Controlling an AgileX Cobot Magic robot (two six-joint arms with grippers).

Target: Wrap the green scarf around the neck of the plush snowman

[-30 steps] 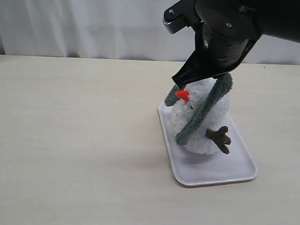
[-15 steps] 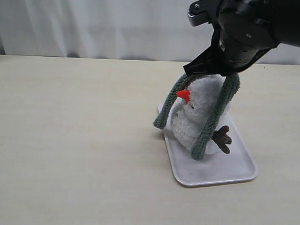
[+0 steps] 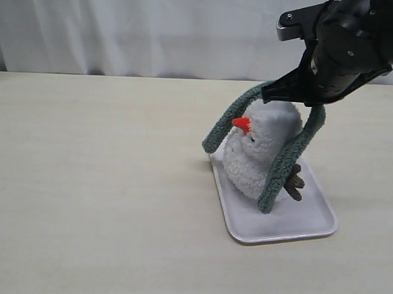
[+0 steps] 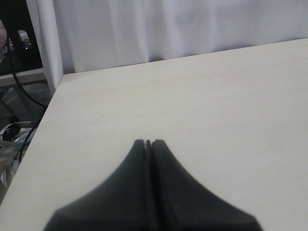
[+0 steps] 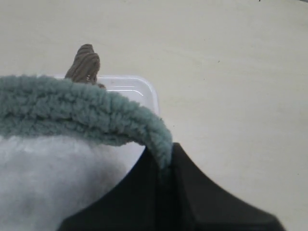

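Note:
The plush snowman [image 3: 257, 159], white with an orange nose, sits tilted on a white tray [image 3: 310, 225]. The green scarf [image 3: 293, 153] arches over its head; one end hangs left of the nose, the other falls past the brown twig arm [image 3: 293, 181] to the tray. My right gripper [image 3: 270, 95] is shut on the scarf's top, just above the head. In the right wrist view the scarf [image 5: 72, 113] runs out of the shut right gripper [image 5: 163, 156] over the white plush [image 5: 43, 183]. My left gripper [image 4: 148, 143] is shut and empty over bare table.
The tray's corner [image 5: 139, 91] and one twig arm [image 5: 84, 62] show beyond the scarf in the right wrist view. A white curtain [image 3: 123, 28] hangs behind the table. The table's left edge [image 4: 41, 139] shows in the left wrist view, with cables below it.
My right gripper moved right, pulling the scarf from a diagonal drape across the body into a high arch over the head. The scarf's left end swung out beside the nose.

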